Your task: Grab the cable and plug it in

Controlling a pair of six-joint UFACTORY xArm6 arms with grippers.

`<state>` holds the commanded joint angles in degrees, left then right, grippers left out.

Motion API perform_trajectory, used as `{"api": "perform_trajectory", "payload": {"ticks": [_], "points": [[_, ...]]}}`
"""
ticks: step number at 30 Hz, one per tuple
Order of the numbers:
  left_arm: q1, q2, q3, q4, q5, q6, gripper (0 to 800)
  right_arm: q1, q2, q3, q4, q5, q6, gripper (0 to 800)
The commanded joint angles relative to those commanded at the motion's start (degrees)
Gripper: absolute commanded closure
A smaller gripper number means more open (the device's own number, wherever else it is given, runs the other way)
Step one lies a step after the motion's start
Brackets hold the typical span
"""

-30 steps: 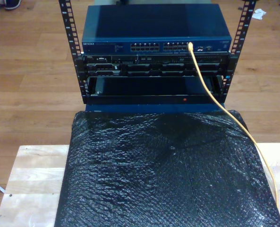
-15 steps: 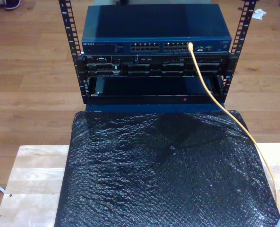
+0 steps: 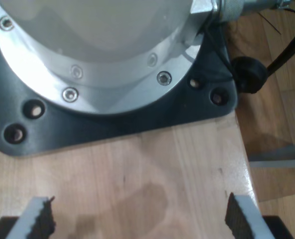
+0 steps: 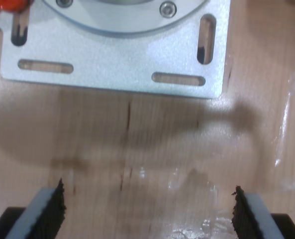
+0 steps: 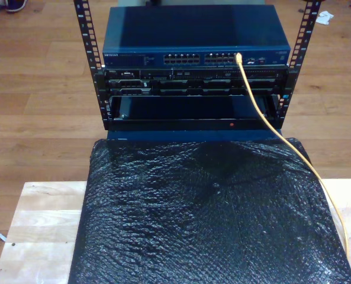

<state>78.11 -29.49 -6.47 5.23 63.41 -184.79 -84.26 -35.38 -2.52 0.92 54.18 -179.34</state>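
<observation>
Cable (image 5: 264,115) is seen already plugged into the blue switch (image 5: 196,35); little seems left. First tool (image 3: 137,219) and second tool (image 4: 147,209) are released, empty.

Thin yellow cable (image 5: 269,124), tip seated in a port at the exterior view's right end of the blue switch (image 5: 196,57), sloping down past the rack front and along the black sheet's (image 5: 211,219) right edge.
</observation>
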Motion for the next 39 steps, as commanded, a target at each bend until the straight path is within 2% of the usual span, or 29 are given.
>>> {"api": "perform_trajectory", "payload": {"ticks": [7, 39], "points": [[0.0, 0.0, 0.0, 0.0, 0.1, 0.0, 0, 0.0, -3.2, 2.6, 0.0, -4.7, 0.1, 0], [0.0, 0.0, 0.0, 0.0, 0.1, 0.0, 0, 0.0, -3.2, 2.8, 0.0, -5.2, 0.1, 0]]}}
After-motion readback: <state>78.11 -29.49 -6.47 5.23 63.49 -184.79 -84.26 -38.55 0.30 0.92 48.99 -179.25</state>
